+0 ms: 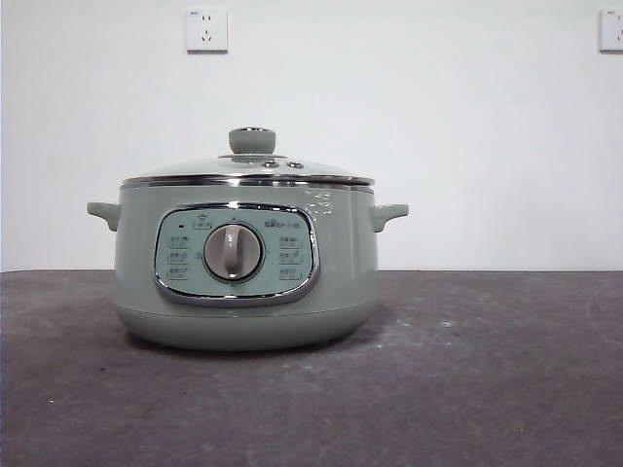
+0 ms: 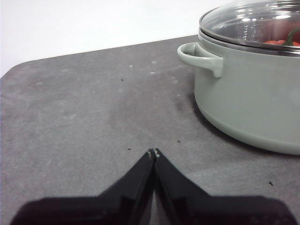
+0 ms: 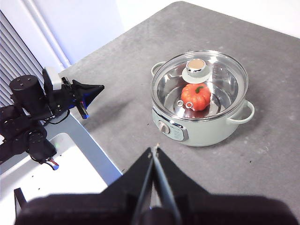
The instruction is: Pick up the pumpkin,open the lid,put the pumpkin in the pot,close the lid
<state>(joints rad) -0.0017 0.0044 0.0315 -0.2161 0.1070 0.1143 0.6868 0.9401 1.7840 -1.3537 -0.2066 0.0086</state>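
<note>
The sage-green pot (image 1: 245,268) stands on the grey table with the glass lid (image 1: 248,167) closed on it. The right wrist view shows the pot (image 3: 206,126) from high above, and the orange-red pumpkin (image 3: 196,96) lies inside under the lid (image 3: 199,84). In the left wrist view a bit of the pumpkin (image 2: 281,42) shows through the lid (image 2: 253,23) of the pot (image 2: 253,98). My left gripper (image 2: 153,153) is shut and empty, low over the table beside the pot. My right gripper (image 3: 154,149) is shut and empty, high above the table.
The grey table (image 1: 487,370) runs out in front of and beside the pot. A white wall with two sockets (image 1: 206,29) stands behind. In the right wrist view the left arm (image 3: 51,96) sits at the table's edge, by a white base (image 3: 47,173).
</note>
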